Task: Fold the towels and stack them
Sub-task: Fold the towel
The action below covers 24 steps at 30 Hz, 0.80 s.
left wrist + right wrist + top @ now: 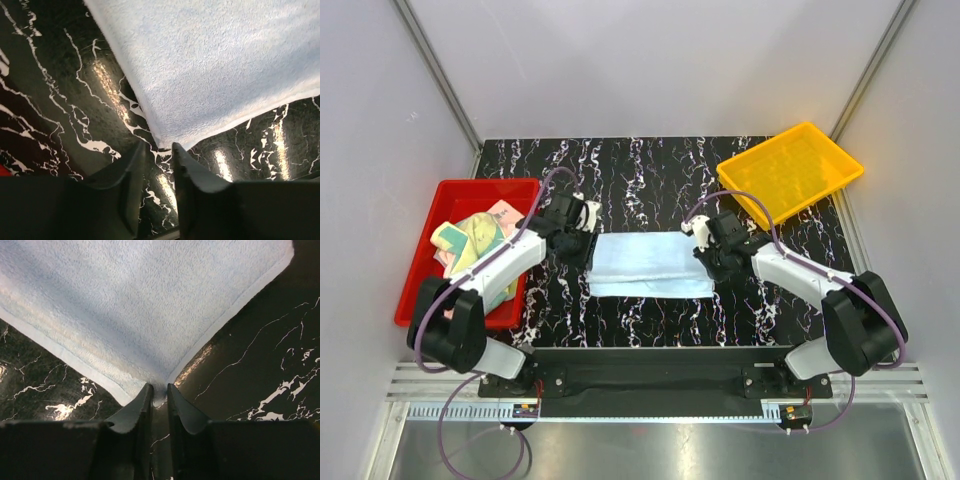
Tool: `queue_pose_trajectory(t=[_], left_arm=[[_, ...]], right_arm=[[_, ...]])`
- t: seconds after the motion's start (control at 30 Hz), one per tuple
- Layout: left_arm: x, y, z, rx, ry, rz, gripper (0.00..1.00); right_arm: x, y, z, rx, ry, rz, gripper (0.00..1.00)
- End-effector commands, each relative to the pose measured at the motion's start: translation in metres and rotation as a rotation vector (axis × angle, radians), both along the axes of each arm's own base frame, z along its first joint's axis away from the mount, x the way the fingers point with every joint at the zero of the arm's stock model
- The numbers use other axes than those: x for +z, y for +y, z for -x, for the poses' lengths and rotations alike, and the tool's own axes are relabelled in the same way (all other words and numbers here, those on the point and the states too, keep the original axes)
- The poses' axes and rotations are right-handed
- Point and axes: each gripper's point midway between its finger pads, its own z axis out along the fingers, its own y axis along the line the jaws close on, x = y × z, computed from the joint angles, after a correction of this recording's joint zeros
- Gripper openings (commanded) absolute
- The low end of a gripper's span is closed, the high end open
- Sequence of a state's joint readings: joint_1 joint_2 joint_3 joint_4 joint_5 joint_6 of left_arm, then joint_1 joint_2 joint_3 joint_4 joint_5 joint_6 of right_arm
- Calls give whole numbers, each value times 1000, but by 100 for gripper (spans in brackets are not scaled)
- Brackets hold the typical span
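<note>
now | towel (650, 265) corner: ahead of left pincer (158, 146) | at right pincer (159, 386) tips

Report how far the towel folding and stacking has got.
Done: the light blue towel lies flat on the black marble table, apparently folded once. In hand: the left gripper stands open at one corner, the right gripper at another. Left: the crumpled pastel towels in the red plastic tray, and any stacking.

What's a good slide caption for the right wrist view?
Right end effector at the corner of a blue towel, the tip between its jaws, on a black marbled table.
</note>
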State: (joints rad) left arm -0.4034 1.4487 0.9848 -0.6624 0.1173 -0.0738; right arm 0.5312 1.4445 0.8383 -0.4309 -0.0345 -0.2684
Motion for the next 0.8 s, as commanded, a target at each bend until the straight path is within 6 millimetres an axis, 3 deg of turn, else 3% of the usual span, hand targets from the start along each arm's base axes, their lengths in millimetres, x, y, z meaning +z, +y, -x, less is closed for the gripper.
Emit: queue_pose_trajectory(t=[0.0, 0.13, 0.2, 0.23, 0.37, 0.57, 0.67, 0.77], left_arm=[[31, 1, -12, 134, -110, 48, 41], [43, -13, -24, 240, -128, 156, 45], [43, -23, -25, 267, -103, 216, 46], [41, -31, -28, 259, -96, 244, 47], [19, -46, -22, 280, -5, 316, 45], [-36, -20, 9, 430, 117, 192, 43], [-49, -8, 17, 462, 130, 132, 43], [-47, -6, 17, 460, 130, 117, 43]], right_arm=[[25, 6, 0, -40, -12, -42, 25], [41, 19, -10, -92, -2, -99, 29], [36, 23, -9, -150, 58, -105, 30], [40, 27, -12, -161, 65, -114, 30], [21, 25, -16, -320, 146, -86, 30], [-16, 18, 7, -443, 241, -82, 29], [-21, 16, 13, -481, 262, -82, 29], [-16, 12, 8, -520, 251, -63, 29]])
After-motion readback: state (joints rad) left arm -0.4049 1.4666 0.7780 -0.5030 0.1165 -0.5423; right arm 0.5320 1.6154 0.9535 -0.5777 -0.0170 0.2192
